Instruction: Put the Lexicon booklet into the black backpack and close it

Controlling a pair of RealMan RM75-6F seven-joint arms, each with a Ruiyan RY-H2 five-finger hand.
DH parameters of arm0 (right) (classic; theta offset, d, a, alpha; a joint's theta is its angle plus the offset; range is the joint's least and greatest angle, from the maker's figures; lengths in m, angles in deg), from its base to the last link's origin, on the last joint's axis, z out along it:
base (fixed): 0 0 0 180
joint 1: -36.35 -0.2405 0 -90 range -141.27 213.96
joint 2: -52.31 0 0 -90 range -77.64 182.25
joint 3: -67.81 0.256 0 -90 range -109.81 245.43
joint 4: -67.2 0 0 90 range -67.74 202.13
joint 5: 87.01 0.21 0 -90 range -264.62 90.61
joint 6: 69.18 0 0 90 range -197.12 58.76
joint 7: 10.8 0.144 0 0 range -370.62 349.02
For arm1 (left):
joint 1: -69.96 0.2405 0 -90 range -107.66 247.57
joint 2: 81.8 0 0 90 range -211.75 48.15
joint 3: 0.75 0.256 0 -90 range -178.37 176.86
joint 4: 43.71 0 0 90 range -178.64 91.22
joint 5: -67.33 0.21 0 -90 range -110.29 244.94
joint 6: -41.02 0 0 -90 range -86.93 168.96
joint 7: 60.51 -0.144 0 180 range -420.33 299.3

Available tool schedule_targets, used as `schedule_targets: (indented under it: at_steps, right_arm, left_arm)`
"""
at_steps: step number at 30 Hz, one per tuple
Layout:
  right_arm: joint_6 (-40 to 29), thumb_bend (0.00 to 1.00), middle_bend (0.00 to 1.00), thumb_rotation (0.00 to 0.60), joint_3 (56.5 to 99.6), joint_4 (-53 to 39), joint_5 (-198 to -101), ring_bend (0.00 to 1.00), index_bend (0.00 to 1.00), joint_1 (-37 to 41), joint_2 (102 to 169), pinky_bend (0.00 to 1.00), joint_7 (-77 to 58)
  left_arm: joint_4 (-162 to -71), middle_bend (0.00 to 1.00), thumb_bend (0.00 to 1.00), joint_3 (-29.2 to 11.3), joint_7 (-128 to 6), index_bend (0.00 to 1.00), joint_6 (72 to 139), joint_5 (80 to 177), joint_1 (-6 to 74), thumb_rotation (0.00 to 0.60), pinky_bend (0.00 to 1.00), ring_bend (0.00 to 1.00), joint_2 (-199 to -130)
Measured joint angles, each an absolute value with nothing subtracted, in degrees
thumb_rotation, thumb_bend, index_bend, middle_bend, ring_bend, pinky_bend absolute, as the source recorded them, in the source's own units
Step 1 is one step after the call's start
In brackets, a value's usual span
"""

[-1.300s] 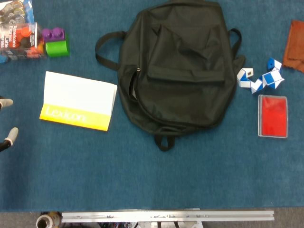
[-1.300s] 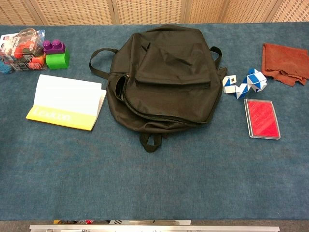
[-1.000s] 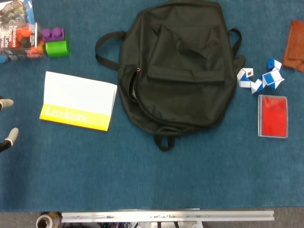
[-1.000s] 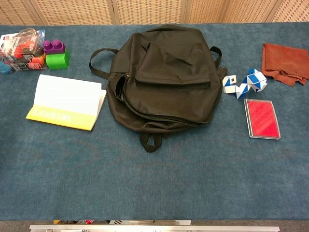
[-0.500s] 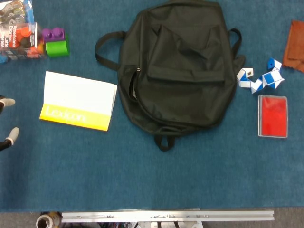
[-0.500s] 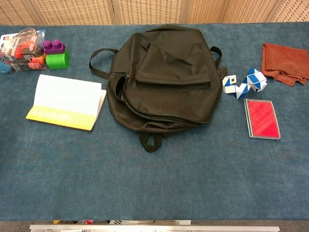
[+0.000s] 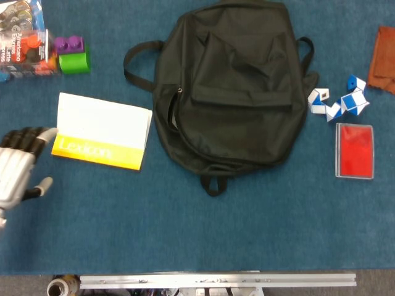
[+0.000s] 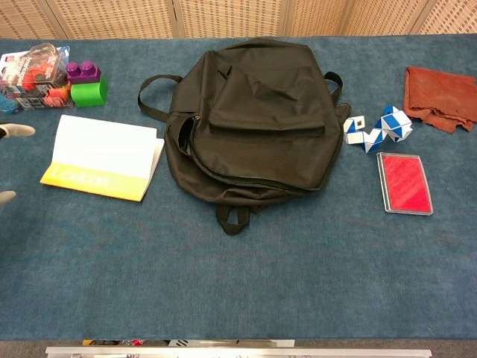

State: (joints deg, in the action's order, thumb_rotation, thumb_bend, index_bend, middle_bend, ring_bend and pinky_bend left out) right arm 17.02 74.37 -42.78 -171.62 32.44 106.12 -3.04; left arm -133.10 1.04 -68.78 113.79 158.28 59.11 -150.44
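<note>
The Lexicon booklet point(image 7: 102, 131) point(image 8: 103, 157), white with a yellow band, lies flat on the blue table left of the black backpack point(image 7: 234, 89) point(image 8: 257, 115). The backpack lies flat with its main zipper partly open along the left side. My left hand point(image 7: 18, 166) hovers just left of the booklet, fingers apart and holding nothing; in the chest view only its fingertips point(image 8: 13, 130) show at the left edge. My right hand is out of both views.
Toy blocks point(image 7: 73, 54) and a packaged toy point(image 7: 21, 46) sit at the far left. A blue-white snake puzzle point(image 7: 338, 102), a red case point(image 7: 354, 150) and a rust cloth point(image 7: 382, 58) lie right of the backpack. A metal rail point(image 7: 216, 280) borders the table's near edge.
My left hand has moved right into the head view, from the frame's edge to right beside the booklet's left side. Nothing else has shifted.
</note>
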Motion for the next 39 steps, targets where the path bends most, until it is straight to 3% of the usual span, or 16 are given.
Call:
schedule_targets:
  at_steps: [23,39]
  right_arm:
    - [17.18,0.32,0.37,0.600,73.85,-41.65,-171.68,0.28,0.40,32.92,106.77,0.37,-2.01]
    - [17.43,0.32,0.37,0.600,73.69,-41.38,-171.39,0.28,0.40,33.37,106.69,0.37,-1.96]
  left_arm:
    - [-118.42,0.16,0.23,0.30,-67.69,0.11,102.00,156.34,49.66,0.600,0.17,0.14,-162.62]
    - [-114.73,0.16,0.23,-0.34,-67.24,0.11,98.09,152.93,46.30,0.600,0.17,0.14,-165.87]
